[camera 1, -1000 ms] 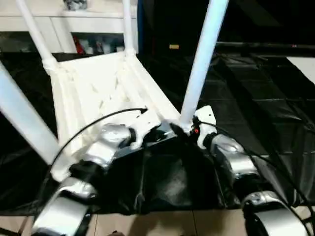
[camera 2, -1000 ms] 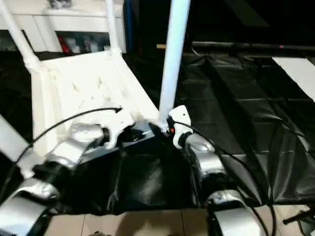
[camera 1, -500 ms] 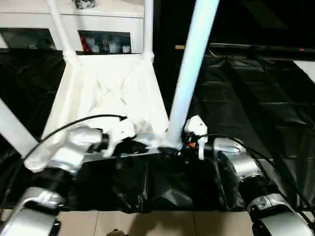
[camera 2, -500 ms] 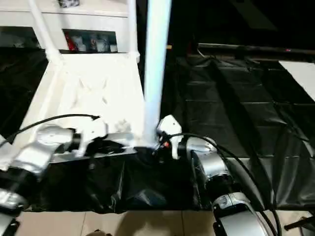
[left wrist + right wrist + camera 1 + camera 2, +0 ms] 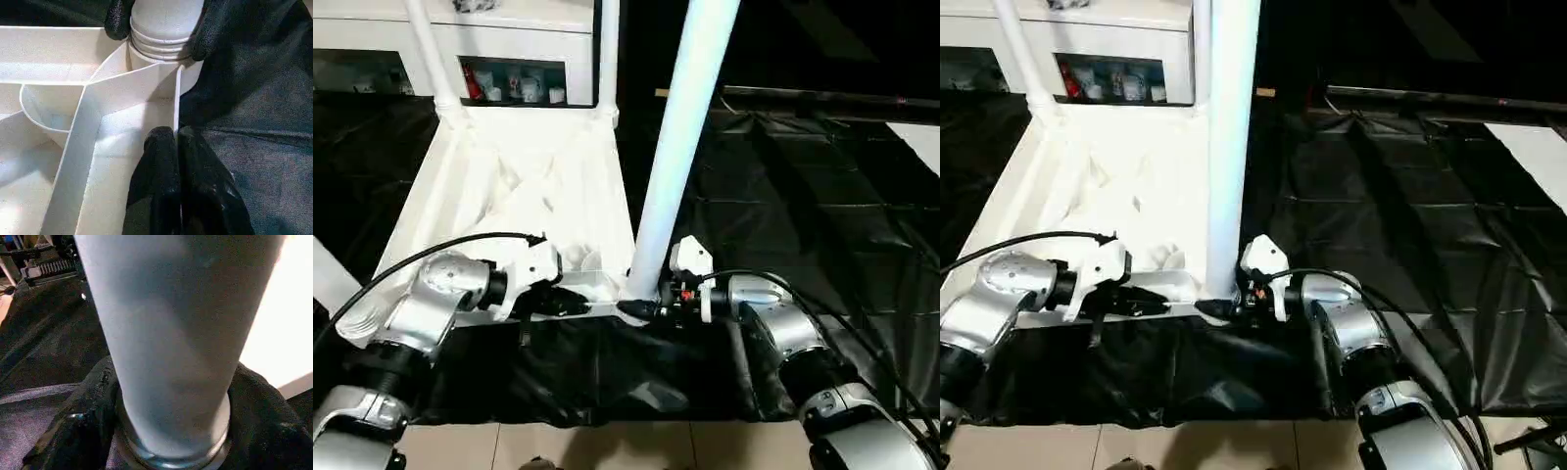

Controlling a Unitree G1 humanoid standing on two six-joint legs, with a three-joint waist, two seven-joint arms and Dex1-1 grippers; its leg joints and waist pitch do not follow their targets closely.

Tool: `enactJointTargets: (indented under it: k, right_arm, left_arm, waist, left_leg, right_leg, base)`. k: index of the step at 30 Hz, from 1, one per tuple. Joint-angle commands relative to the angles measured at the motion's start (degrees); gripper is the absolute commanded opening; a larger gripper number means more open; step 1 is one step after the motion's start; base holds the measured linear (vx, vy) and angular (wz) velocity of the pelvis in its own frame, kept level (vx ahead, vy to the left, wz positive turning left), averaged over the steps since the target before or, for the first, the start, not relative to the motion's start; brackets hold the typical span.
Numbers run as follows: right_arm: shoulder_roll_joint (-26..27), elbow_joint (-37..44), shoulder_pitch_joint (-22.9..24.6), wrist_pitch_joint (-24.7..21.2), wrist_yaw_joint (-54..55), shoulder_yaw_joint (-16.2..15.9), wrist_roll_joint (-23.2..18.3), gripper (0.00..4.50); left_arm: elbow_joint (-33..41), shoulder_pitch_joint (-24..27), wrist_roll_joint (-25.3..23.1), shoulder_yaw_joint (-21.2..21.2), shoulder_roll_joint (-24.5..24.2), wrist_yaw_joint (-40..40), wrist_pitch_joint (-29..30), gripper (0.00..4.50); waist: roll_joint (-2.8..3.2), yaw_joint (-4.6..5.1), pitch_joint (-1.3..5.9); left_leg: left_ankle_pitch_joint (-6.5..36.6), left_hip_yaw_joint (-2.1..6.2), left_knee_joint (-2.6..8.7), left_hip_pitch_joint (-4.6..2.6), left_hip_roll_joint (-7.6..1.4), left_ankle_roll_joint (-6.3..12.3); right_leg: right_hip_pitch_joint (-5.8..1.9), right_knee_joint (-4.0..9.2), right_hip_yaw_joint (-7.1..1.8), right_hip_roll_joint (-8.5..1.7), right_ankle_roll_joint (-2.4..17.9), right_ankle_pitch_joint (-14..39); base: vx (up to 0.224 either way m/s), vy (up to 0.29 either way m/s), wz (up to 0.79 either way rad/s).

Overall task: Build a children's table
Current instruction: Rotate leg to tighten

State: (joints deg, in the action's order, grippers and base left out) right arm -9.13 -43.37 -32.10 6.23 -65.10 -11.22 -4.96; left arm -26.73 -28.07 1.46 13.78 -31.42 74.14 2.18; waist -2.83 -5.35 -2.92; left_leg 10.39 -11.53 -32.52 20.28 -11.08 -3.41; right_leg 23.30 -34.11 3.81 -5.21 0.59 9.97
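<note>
The children's table lies upside down on black sheeting, its ribbed white underside (image 5: 509, 196) facing up. White legs stand in its corner sockets: two far ones (image 5: 429, 49) (image 5: 608, 49) and a near right leg (image 5: 680, 147). My left gripper (image 5: 563, 302) is shut on the thin near rim wall (image 5: 177, 98), its fingers (image 5: 156, 161) pinching that wall. My right gripper (image 5: 641, 309) clasps the base of the near right leg (image 5: 171, 333). One black finger (image 5: 80, 426) presses on each side, just above the socket (image 5: 161, 54).
A white cabinet (image 5: 509, 29) with glass doors stands right behind the tabletop's far edge. Black sheeting (image 5: 803, 196) covers the floor to the right and under my arms. Bare tiles (image 5: 607, 446) show nearest me. A further white leg (image 5: 325, 279) crosses the left edge.
The table has shifted and turned. My right gripper's fingers have closed in around the leg's base. The left gripper keeps its pinch on the rim.
</note>
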Motion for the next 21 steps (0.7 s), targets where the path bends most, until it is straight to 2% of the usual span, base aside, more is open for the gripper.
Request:
enactJointTargets:
  k: [1, 4, 5, 6, 7, 8, 9, 10, 11, 12, 13, 14, 15, 16, 17, 18, 19, 21]
  right_arm:
    - [2.28, -0.51, 0.62, -0.66, -1.11, -2.16, 0.01, 2.78]
    - [3.51, -2.31, 0.41, -0.2, 5.08, -1.16, 1.45, 2.7]
    - [4.38, -3.78, -0.05, 0.04, 9.78, -0.38, 2.37, 2.69]
    - [4.8, -4.51, -0.31, 0.15, 12.05, 0.01, 2.8, 2.69]
    - [4.86, -4.61, -0.35, 0.12, 12.36, 0.06, 2.84, 2.69]
    - [6.9, -7.61, -1.73, -1.16, 21.73, 1.93, 3.56, 2.68]
    - [6.9, -7.61, -1.73, -1.16, 21.73, 1.93, 3.56, 2.67]
    - [7.83, -8.83, -2.34, -1.84, 25.67, 2.79, 3.71, 2.67]
    - [9.61, -10.61, -3.49, -3.17, 32.34, 4.21, 3.7, 2.67]
    - [10.73, -11.66, -4.22, -4.01, 36.46, 5.09, 3.65, 2.67]
    - [10.73, -11.66, -4.22, -4.01, 36.46, 5.09, 3.65, 2.67]
    - [11.86, -12.6, -5.0, -4.99, 39.89, 6.06, 3.19, 2.67]
    - [12.8, -13.28, -5.65, -5.27, 41.46, 6.56, 2.91, 2.67]
    - [14.59, -14.47, -6.83, -5.1, 43.32, 6.9, 2.88, 2.67]
    - [14.59, -14.47, -6.83, -5.1, 43.32, 6.9, 2.88, 2.67]
    - [15.56, -14.85, -7.32, -3.64, 43.25, 5.91, 3.95, 2.67]
    - [15.85, -15.05, -7.43, -1.89, 42.43, 4.72, 5.15, 3.23]
    - [15.74, -14.89, -7.22, -0.4, 40.16, 4.4, 5.05, 3.37]
  left_arm:
    - [-0.54, 0.32, -1.14, 0.58, 1.03, -2.61, 1.34, 0.0]
    - [-1.6, -0.79, -1.96, 0.13, 3.68, -7.63, 3.06, 0.0]
    - [-2.52, -1.71, -2.46, -0.17, 5.29, -10.59, 3.74, 0.0]
    - [-2.95, -2.16, -2.68, -0.31, 6.02, -11.94, 4.03, 0.0]
    - [-3.0, -2.21, -2.71, -0.3, 6.11, -12.06, 4.07, 0.0]
    - [-4.79, -4.29, -3.92, 0.0, 9.14, -16.72, 5.38, 0.0]
    - [-4.79, -4.29, -3.92, 0.0, 9.14, -16.72, 5.38, 0.0]
    - [-5.6, -5.27, -4.56, 0.17, 10.54, -18.91, 6.02, 0.0]
    - [-7.27, -7.16, -5.36, 0.24, 13.27, -22.81, 7.38, 0.0]
    - [-8.35, -8.37, -5.84, 0.24, 15.02, -25.29, 8.27, 0.0]
    - [-8.35, -8.37, -5.84, 0.24, 15.02, -25.29, 8.27, 0.0]
    - [-9.45, -9.51, -6.23, 0.2, 16.65, -27.66, 8.96, 0.0]
    - [-10.23, -10.32, -6.56, 0.2, 17.94, -29.43, 9.43, 0.0]
    - [-11.55, -11.69, -7.31, 0.38, 20.33, -32.31, 10.11, 0.0]
    - [-11.55, -11.69, -7.31, 0.38, 20.33, -32.31, 10.11, 0.0]
    - [-12.13, -12.34, -7.98, 0.93, 21.73, -33.35, 9.9, 0.0]
    - [-12.28, -12.51, -8.31, 1.27, 22.36, -33.33, 9.49, 0.0]
    - [-11.97, -12.24, -8.2, 1.68, 22.11, -31.31, 8.31, 0.0]
  waist:
    - [0.69, -0.39, 3.34]
    - [0.74, -0.21, 3.15]
    - [0.54, 0.04, 2.93]
    - [0.59, 0.07, 2.75]
    - [0.56, 0.16, 2.74]
    - [0.56, 0.38, 2.69]
    - [0.53, 0.35, 2.65]
    - [0.51, 0.46, 2.72]
    - [1.04, 0.59, 2.66]
    - [0.72, 0.61, 2.76]
    - [0.61, 0.72, 2.68]
    - [1.32, 0.35, 2.77]
    - [1.06, 0.62, 2.74]
    - [1.23, 0.63, 2.9]
    - [1.28, 0.57, 2.96]
    - [1.32, 0.29, 3.08]
    - [1.43, 0.23, 3.06]
    - [1.3, 0.11, 3.19]
  left_leg:
    - [13.35, 0.92, 4.08, -0.64, -2.74, -0.09]
    - [14.99, 1.01, 4.25, -0.67, -2.69, -0.74]
    - [16.98, 1.15, 4.41, -0.81, -2.6, -1.33]
    - [19.26, 1.34, 4.48, -1.23, -2.55, -2.09]
    - [20.15, 1.45, 4.44, -1.27, -2.45, -2.28]
    - [20.33, 1.7, 4.65, -1.0, -2.46, -2.72]
    - [21.6, 1.91, 4.63, -1.4, -2.42, -3.08]
    - [21.9, 2.0, 4.59, -1.32, -2.35, -2.97]
    - [21.74, 2.05, 4.67, -1.21, -2.33, -3.25]
    - [22.89, 2.07, 4.52, -1.6, -2.25, -3.41]
    - [23.0, 2.02, 4.54, -1.5, -2.18, -3.28]
    - [23.25, 2.23, 4.57, -1.43, -2.22, -3.14]
    - [23.32, 2.04, 4.58, -1.3, -2.18, -3.01]
    - [23.4, 2.05, 4.56, -1.45, -2.17, -3.21]
    - [23.26, 2.02, 4.51, -1.4, -2.12, -3.24]
    - [22.53, 1.88, 4.42, -1.32, -2.09, -2.79]
    - [22.16, 1.84, 4.41, -1.24, -2.11, -2.61]
    - [20.66, 1.75, 4.37, -0.92, -2.09, -1.96]
  right_leg:
    - [-2.45, 2.86, -2.7, -3.51, 13.57, 10.54]
    - [-2.37, 3.16, -2.75, -3.58, 13.42, 12.6]
    - [-2.16, 3.64, -2.83, -3.7, 12.56, 16.29]
    - [-1.84, 4.26, -2.89, -3.9, 11.47, 20.93]
    - [-1.85, 4.45, -2.86, -3.93, 10.81, 23.07]
    - [-1.95, 4.66, -2.86, -4.03, 9.48, 25.84]
    - [-1.63, 5.12, -2.72, -4.08, 8.3, 28.63]
    - [-1.72, 5.15, -2.65, -4.12, 7.81, 29.56]
    - [-1.59, 5.28, -2.74, -4.08, 7.33, 29.99]
    - [-1.27, 5.5, -2.57, -3.91, 6.98, 30.65]
    - [-1.28, 5.61, -2.57, -3.82, 6.78, 30.97]
    - [-1.42, 5.61, -2.52, -4.09, 6.56, 30.95]
    - [-1.3, 5.77, -2.57, -3.89, 6.5, 30.55]
    - [-1.24, 5.6, -2.54, -3.68, 6.95, 28.65]
    - [-1.34, 5.47, -2.53, -3.61, 7.34, 27.0]
    - [-1.37, 5.35, -2.58, -3.69, 7.93, 25.04]
    - [-1.42, 5.33, -2.61, -3.7, 8.15, 24.1]
    - [-1.76, 4.92, -2.65, -3.68, 8.95, 21.2]
  base:
    - [0.0, 0.0, 0.0]
    - [0.0, 0.0, 0.0]
    - [0.0, 0.0, 0.0]
    - [0.0, 0.0, 0.0]
    - [0.0, 0.0, 0.0]
    - [0.0, 0.0, 0.0]
    - [-0.054, 0.002, -0.04]
    - [0.0, 0.0, 0.0]
    - [0.0, 0.0, 0.0]
    - [0.0, 0.0, 0.0]
    - [0.0, 0.0, 0.0]
    - [0.0, 0.0, 0.0]
    - [0.0, 0.0, 0.0]
    - [0.0, 0.0, 0.0]
    - [0.0, 0.0, 0.0]
    - [0.0, 0.0, 0.0]
    - [0.0, 0.0, 0.0]
    - [0.0, 0.0, 0.0]
